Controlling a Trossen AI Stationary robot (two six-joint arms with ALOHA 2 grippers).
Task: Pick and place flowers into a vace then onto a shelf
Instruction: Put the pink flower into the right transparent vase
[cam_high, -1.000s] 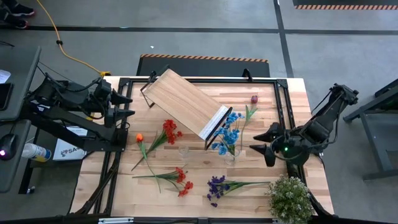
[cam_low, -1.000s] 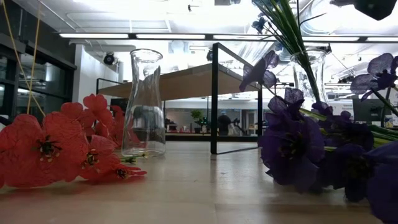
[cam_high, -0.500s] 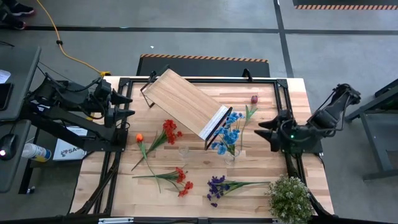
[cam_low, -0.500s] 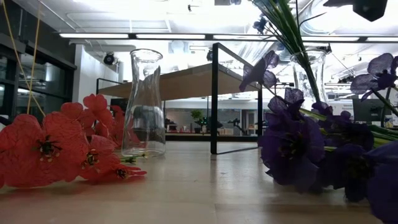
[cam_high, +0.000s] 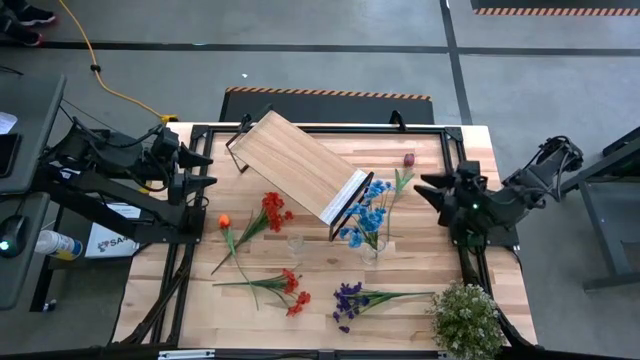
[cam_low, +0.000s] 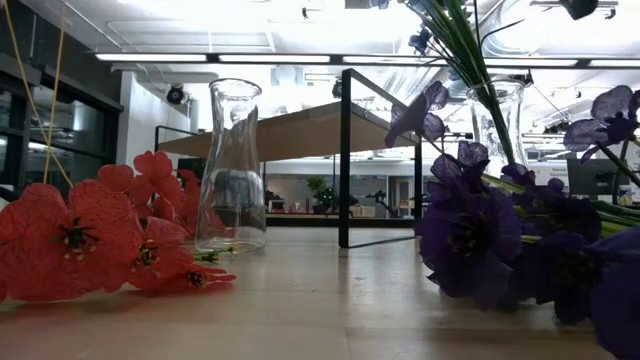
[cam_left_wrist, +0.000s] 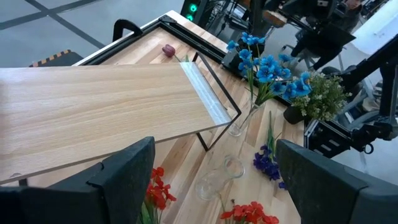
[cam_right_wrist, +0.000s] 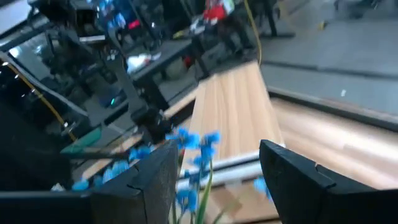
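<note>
With its fingers apart and empty, our right gripper (cam_high: 428, 190) hovered just right of the blue flowers (cam_high: 366, 212) standing in a vase (cam_high: 372, 247) beside the shelf (cam_high: 297, 165), and we judged a careless reach could topple that vase onto the counter (cam_high: 400, 280).

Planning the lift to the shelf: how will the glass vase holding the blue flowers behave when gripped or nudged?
The vase is tall, narrow clear glass, so it probably tips easily and may slip in a grip. The blue flowers lean out well beyond its mouth, likely making it top-heavy toward the shelf. Being glass, it is probably fragile if knocked over.
</note>
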